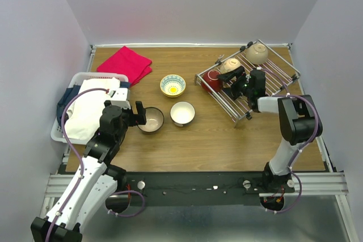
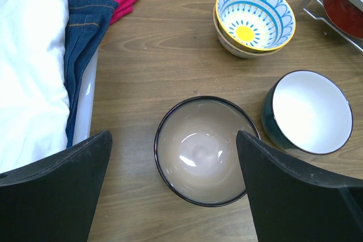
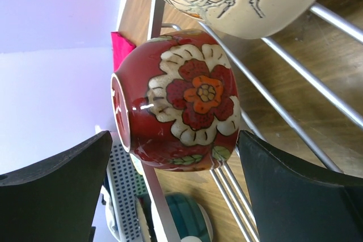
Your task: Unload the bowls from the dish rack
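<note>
The silver wire dish rack stands at the back right. It holds a red flowered bowl upside down, a tan bowl and a cream bowl. My right gripper is open, its fingers either side of the red bowl without touching it. On the table stand a floral-patterned bowl, a teal bowl and a dark bowl with a tan inside. My left gripper is open over the dark bowl, empty.
A white plastic basket with folded white and denim clothes sits at the left edge. A red cloth lies at the back left. The floral bowl sits stacked in another bowl. Walls enclose the table on three sides.
</note>
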`<state>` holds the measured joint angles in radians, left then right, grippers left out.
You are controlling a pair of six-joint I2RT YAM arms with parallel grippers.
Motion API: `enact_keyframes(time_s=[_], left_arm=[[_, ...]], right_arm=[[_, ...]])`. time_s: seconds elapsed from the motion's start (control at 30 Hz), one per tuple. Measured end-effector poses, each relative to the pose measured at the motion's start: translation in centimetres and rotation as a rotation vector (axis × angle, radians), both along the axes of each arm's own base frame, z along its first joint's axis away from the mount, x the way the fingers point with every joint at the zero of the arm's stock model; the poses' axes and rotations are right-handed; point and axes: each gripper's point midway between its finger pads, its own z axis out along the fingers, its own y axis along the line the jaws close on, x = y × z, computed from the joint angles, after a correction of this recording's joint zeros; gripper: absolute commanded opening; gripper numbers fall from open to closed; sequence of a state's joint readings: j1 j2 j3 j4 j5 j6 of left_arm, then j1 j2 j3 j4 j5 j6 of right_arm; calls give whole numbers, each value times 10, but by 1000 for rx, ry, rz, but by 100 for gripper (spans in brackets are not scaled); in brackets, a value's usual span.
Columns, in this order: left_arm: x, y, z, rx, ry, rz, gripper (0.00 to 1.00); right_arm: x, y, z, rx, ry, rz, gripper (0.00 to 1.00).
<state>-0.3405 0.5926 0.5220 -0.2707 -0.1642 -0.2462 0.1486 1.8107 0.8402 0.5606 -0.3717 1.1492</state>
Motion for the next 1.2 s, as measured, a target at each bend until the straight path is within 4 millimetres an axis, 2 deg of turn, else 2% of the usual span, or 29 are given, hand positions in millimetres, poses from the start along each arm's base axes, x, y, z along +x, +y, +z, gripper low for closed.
enact_keyframes(time_s=[0.13, 0.37, 0.47, 0.67, 0.7, 0.83, 1.2], left_arm=[[0, 0, 0, 0, 0, 0, 99], [0, 0, 0, 1, 1, 0, 99], [0, 0, 0, 1, 1, 0, 99], [0, 0, 0, 3, 0, -1, 99], [0, 0, 0, 3, 1, -1, 99], [0, 0, 0, 3, 0, -1, 99], [0, 0, -1, 3, 1, -1, 99]], right_arm=[[3, 3, 1, 23, -17, 4, 99], [7, 5, -1, 45, -31, 11, 89], [7, 5, -2, 45, -28, 11, 81], [7, 4, -5, 23, -17, 18, 59], [7, 4, -5, 20, -15, 18, 52], [8, 3, 0, -23, -24, 36, 38], [0, -12, 21, -262, -65, 94, 27]])
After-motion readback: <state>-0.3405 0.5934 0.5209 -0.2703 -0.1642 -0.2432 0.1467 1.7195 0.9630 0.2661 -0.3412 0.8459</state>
